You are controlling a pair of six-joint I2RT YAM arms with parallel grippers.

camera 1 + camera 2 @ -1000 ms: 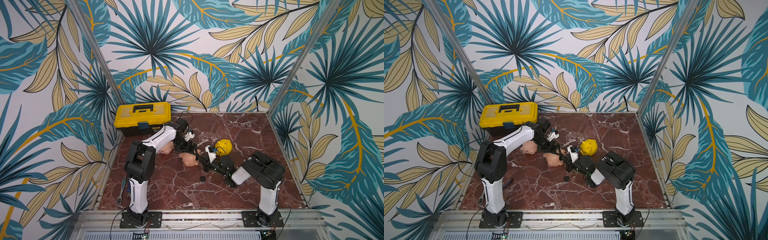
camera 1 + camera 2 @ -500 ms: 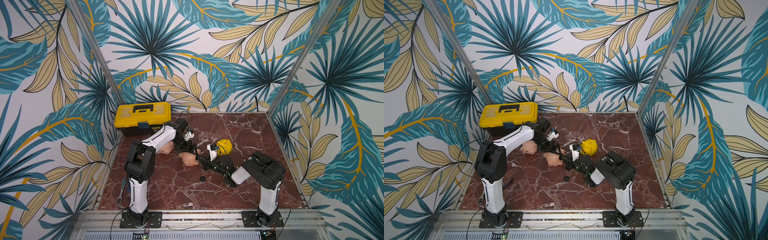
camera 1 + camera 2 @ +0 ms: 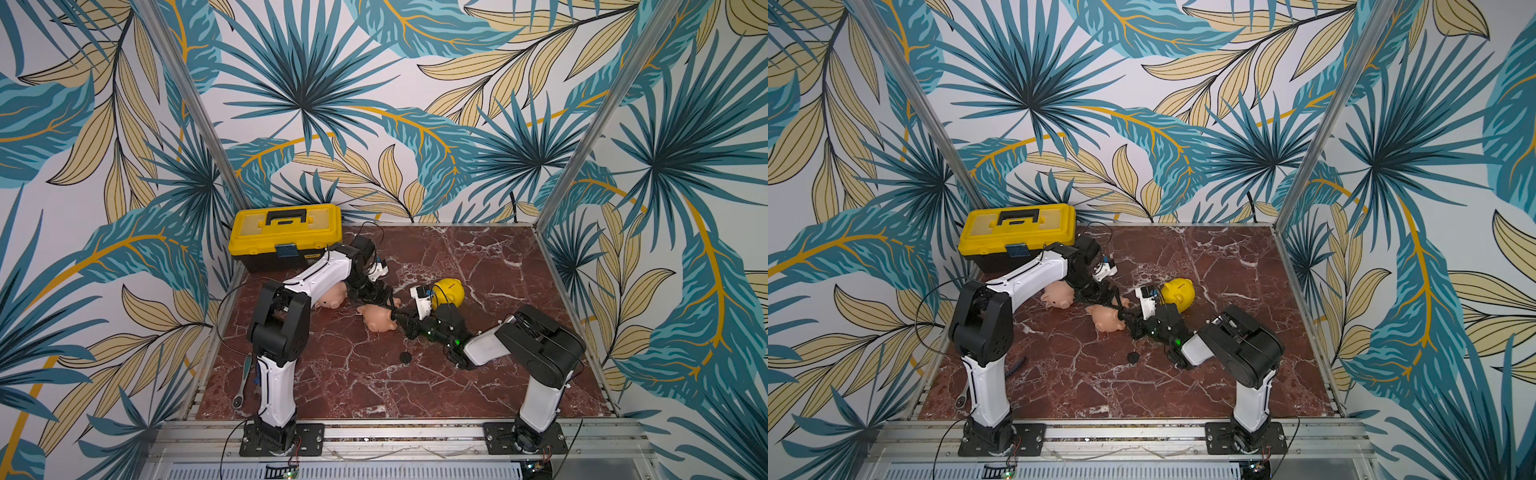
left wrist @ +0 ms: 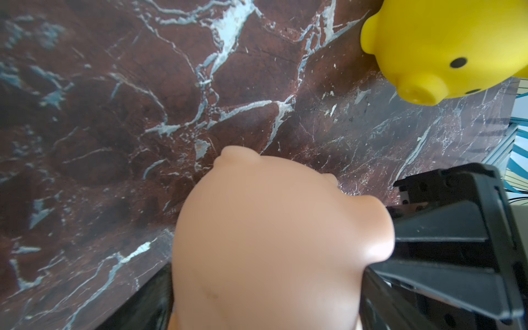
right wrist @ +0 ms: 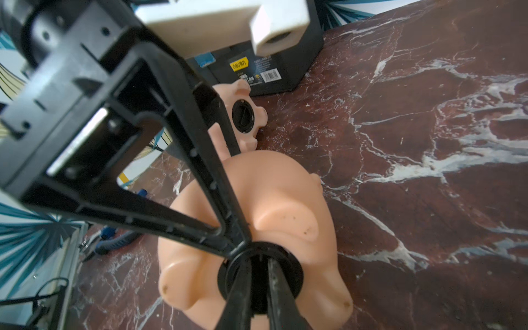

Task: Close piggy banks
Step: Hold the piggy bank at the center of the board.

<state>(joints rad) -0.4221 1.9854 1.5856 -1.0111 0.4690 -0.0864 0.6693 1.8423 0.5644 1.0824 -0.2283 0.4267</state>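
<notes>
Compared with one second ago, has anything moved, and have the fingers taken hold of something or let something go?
The right arm has shifted and its wrist has turned a little, and the right fingers have begun to open. The left fingers still clamp the middle pink piggy bank, and the right fingers stay at the black plug in its belly. The yellow piggy bank, the other pink piggy bank, the loose black plug and the toolbox lie where they were.
</notes>
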